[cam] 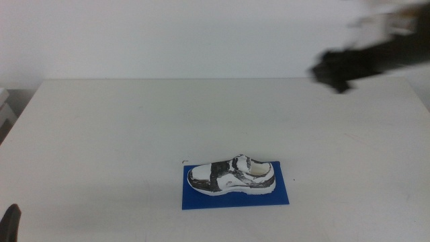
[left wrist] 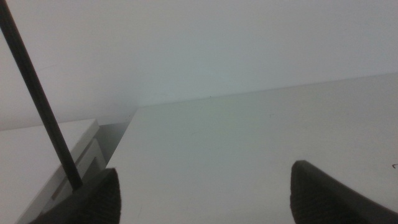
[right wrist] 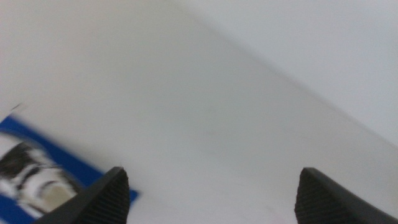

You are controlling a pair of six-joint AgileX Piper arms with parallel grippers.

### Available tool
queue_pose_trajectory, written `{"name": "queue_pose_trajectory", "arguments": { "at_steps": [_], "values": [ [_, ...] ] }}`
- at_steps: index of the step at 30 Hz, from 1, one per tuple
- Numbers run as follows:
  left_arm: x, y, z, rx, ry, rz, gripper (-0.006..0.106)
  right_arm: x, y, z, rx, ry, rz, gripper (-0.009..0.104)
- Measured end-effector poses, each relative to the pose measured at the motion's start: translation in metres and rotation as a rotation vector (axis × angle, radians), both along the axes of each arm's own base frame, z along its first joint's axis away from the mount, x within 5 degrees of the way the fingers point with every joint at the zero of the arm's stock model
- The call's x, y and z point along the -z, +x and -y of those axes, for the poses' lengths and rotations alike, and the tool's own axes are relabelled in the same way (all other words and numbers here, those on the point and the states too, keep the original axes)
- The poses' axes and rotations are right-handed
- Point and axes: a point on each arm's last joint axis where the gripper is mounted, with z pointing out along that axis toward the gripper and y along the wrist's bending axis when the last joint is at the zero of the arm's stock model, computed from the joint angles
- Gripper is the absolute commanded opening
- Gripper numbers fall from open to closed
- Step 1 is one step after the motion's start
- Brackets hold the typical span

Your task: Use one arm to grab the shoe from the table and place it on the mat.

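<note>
Shoe on the mat, both grippers empty.
The left gripper (cam: 11, 220) waits at the table's (cam: 121, 128) near left corner, jaws apart; the shoe (cam: 232, 175) lies flat on the blue mat (cam: 235, 196); the right gripper (cam: 334, 72) hangs blurred above the far right, jaws spread.

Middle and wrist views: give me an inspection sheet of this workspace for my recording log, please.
Surface: white table, bare apart from the job's things.
Job's things: shoe lies on the blue mat, toe towards the left arm's side.
Clutter: nothing seen.
Grippers: right gripper raised over the far right of the table, blurred, jaws apart and empty; left gripper waits at the near left edge, jaws apart and empty.
Cables: thin dark line crosses the left wrist view.
Surroundings: plain white wall.
</note>
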Motion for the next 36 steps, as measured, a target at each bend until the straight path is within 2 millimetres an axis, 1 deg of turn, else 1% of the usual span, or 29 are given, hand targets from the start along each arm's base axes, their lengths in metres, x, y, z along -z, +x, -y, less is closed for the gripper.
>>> {"name": "queue_pose_trajectory", "arguments": {
  "at_steps": [2, 5, 8, 9, 11, 14, 17, 20, 23, 26, 30, 36],
  "values": [
    [0.000, 0.000, 0.000, 0.000, 0.000, 0.000, 0.094, -0.001, -0.025, 0.028, 0.065, 0.039, 0.083, 0.070],
    [0.000, 0.000, 0.000, 0.000, 0.000, 0.000, 0.094, 0.003, -0.061, 0.060, 0.146, 0.074, 0.187, 0.070],
    [0.000, 0.000, 0.000, 0.000, 0.000, 0.000, 0.094, 0.017, -0.096, 0.083, 0.220, 0.085, 0.249, 0.070],
    [0.000, 0.000, 0.000, 0.000, 0.000, 0.000, 0.094, 0.020, -0.106, 0.088, 0.243, 0.087, 0.266, 0.070],
    [0.000, 0.000, 0.000, 0.000, 0.000, 0.000, 0.094, 0.028, -0.131, 0.097, 0.276, 0.096, 0.317, 0.070],
    [0.000, 0.000, 0.000, 0.000, 0.000, 0.000, 0.094, 0.042, -0.160, 0.102, 0.292, 0.106, 0.377, 0.070],
    [0.000, 0.000, 0.000, 0.000, 0.000, 0.000, 0.094, 0.059, -0.185, 0.105, 0.292, 0.119, 0.439, 0.070],
    [0.000, 0.000, 0.000, 0.000, 0.000, 0.000, 0.094, 0.079, -0.202, 0.106, 0.289, 0.135, 0.484, 0.070],
    [0.000, 0.000, 0.000, 0.000, 0.000, 0.000, 0.094, 0.095, -0.211, 0.106, 0.298, 0.178, 0.506, 0.070],
    [0.000, 0.000, 0.000, 0.000, 0.000, 0.000, 0.094, 0.109, -0.215, 0.106, 0.319, 0.233, 0.485, 0.070],
    [0.000, 0.000, 0.000, 0.000, 0.000, 0.000, 0.094, 0.124, -0.219, 0.106, 0.344, 0.292, 0.469, 0.070],
    [0.000, 0.000, 0.000, 0.000, 0.000, 0.000, 0.094, 0.148, -0.227, 0.107, 0.348, 0.305, 0.478, 0.070]
  ]
}}
